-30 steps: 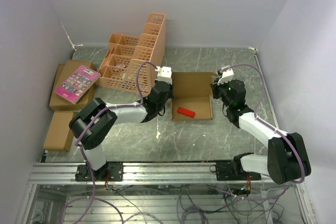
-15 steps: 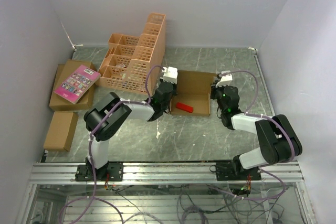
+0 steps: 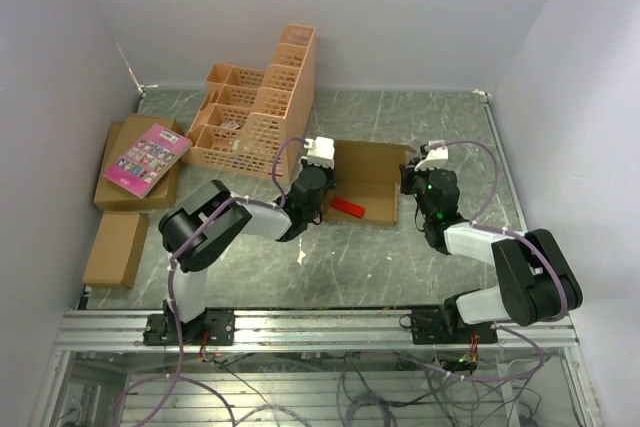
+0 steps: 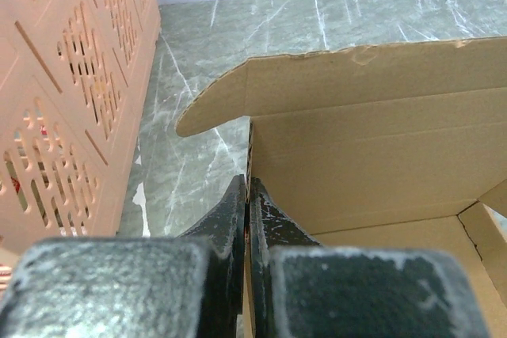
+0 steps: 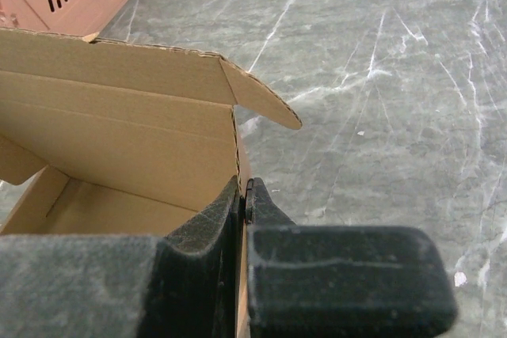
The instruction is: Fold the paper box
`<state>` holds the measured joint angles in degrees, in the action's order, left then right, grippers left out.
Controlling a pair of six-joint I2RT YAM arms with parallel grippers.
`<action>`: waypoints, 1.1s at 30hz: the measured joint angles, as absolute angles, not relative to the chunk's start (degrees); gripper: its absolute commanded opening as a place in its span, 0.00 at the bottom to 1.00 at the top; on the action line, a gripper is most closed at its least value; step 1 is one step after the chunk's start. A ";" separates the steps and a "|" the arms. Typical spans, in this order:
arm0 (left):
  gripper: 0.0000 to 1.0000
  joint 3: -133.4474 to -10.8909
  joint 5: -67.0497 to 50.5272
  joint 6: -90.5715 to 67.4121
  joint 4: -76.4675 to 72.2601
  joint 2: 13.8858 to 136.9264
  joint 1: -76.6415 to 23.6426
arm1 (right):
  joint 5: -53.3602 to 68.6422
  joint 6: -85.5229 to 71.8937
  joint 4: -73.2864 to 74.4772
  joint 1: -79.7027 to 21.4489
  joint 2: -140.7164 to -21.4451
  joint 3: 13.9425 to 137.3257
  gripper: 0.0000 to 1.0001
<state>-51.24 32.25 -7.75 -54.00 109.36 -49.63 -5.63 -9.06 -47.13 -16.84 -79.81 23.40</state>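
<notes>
Locate the paper box (image 3: pixel 368 159) at the middle of the table (image 3: pixel 400 262), half erected, long axis lying 9 to 3 o'clock, rear flap standing at 12. Note the left claw (image 4: pixel 248 195) pinched tight on the 9 o'clock edge of that flap and the right claw (image 5: pixel 242 193) pinched tight on the 3 o'clock edge of that flap. Treat both arms as equally near, one per short end. Expect to fold the rear flap forward and down over the box, avoiding the red block (image 3: pixel 348 207) inside.

A robotics lab cell: plain pale partition walls (image 3: pixel 90 27) box in a grey-green marbled surface (image 3: pixel 380 257), a white-and-black left arm (image 3: pixel 240 219) and right arm (image 3: pixel 480 242) bolt onto a silver aluminium rail (image 3: pixel 320 325), loose wiring (image 3: pixel 380 387) tangles beneath
</notes>
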 measured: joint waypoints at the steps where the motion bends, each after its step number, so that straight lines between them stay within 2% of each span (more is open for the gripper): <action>1: 0.07 -50.74 32.60 -7.75 -54.33 109.08 -49.89 | -5.37 -9.15 -46.74 -16.84 -79.48 23.29 0.00; 17: 0.07 -46.89 38.59 -7.94 -58.11 107.83 -53.17 | -6.55 -9.39 -42.78 -18.55 -75.88 22.28 0.00; 33: 0.07 -52.95 43.68 -5.37 -54.57 111.02 -52.86 | -15.03 -7.94 -53.21 -21.63 -87.13 26.57 0.00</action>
<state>-52.95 43.68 -5.37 -54.57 111.02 -52.86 -15.03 -7.94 -53.21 -21.63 -87.13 26.57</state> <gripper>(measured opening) 0.071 0.010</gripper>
